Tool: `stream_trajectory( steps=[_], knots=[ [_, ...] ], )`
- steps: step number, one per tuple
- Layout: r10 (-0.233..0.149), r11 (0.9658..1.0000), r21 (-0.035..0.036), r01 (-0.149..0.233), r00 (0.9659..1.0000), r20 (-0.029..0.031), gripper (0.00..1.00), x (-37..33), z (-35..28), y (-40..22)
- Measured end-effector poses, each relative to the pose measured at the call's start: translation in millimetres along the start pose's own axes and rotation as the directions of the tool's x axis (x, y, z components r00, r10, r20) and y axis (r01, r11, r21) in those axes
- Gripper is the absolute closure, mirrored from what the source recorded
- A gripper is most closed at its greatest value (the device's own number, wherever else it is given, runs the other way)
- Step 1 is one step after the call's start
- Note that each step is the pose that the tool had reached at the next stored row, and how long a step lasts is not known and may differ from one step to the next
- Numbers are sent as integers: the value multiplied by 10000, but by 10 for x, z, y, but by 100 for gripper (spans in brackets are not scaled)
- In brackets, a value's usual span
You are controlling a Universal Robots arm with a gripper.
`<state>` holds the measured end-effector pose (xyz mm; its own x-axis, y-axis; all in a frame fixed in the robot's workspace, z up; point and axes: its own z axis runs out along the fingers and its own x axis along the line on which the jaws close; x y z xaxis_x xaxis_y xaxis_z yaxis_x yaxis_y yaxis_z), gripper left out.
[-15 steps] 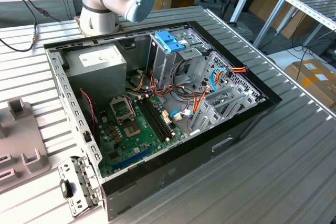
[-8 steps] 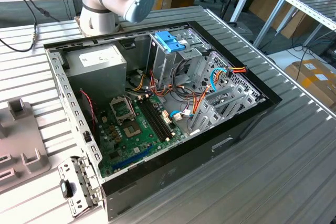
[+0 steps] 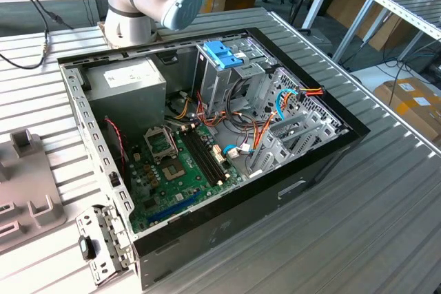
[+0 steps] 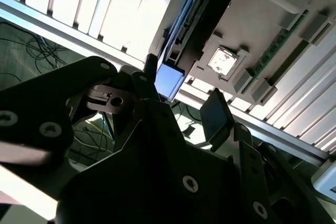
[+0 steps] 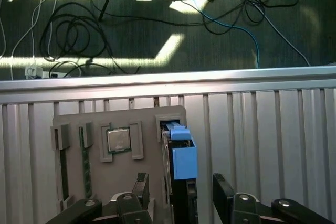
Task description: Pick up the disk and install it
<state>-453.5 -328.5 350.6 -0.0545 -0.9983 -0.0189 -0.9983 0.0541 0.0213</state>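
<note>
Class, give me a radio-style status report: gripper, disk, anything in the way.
Open gripper straddling disk, not clamped. Disk on edge in grey holder, not lifted. Nothing seen blocking.

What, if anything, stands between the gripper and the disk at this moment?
Nothing visible does. In the first wrist view the open gripper has the disk, standing on edge in the grey holder, between its two fingers, with a gap on each side.

Open computer case (image 3: 275,197), motherboard (image 3: 176,170), power supply (image 3: 127,84), grey tray (image 3: 27,191)
</note>
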Motion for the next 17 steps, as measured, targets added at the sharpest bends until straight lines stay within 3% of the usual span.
stream_trajectory(
  steps=[7,17],
  knots=[
    [-8,10000,0,8,10000,1,40,2,101,7],
    [-10,10000,-1,10,10000,12,40,6,159,52]
  ],
)
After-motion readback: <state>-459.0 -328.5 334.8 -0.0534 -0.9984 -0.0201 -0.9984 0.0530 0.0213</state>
